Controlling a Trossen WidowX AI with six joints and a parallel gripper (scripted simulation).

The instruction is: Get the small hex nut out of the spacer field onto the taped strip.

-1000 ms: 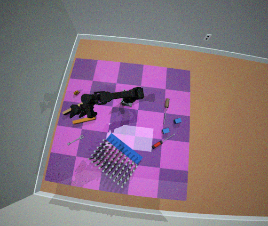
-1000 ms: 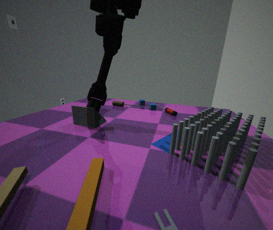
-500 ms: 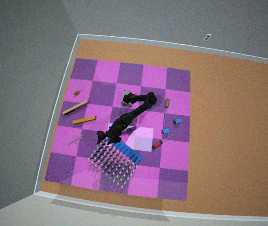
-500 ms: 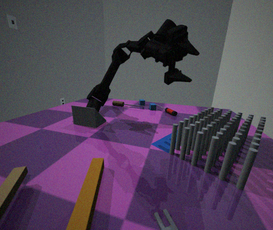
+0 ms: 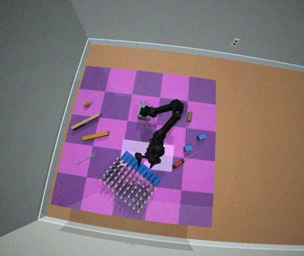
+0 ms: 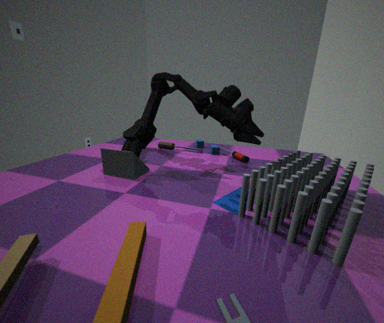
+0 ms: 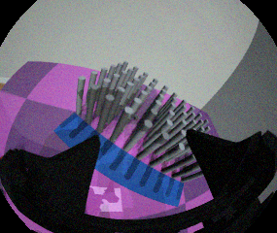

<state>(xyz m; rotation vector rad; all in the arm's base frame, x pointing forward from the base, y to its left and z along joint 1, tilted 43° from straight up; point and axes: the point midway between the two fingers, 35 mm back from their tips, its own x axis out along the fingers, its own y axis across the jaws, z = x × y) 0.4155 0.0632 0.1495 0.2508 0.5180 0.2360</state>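
My gripper [image 5: 145,167] [image 6: 261,138] [image 7: 144,138] is open and empty, high above the blue taped strip and tilted toward the spacers. The grey metal spacers [image 5: 138,210] [image 6: 349,236] [image 7: 110,98] stand upright in several rows beyond the blue strip [image 5: 125,154] [image 6: 232,201] [image 7: 174,196]. The hex nut cannot be made out in any view. A brown-handled tool [image 5: 189,117] [image 6: 166,145] with a thin shaft bent at its tip lies right of the arm in the top view. A red-handled screwdriver [image 5: 178,164] [image 6: 240,156] lies nearer the strip.
Two blue blocks [image 5: 201,136] [image 5: 188,148] [image 6: 199,143] [image 6: 215,150] lie near the two handled tools. On the opposite side lie a tan bar [image 5: 85,121] [image 6: 7,271], an orange bar [image 5: 95,136] [image 6: 120,274], a grey wrench [image 5: 86,159] and a small yellow item [image 5: 86,104].
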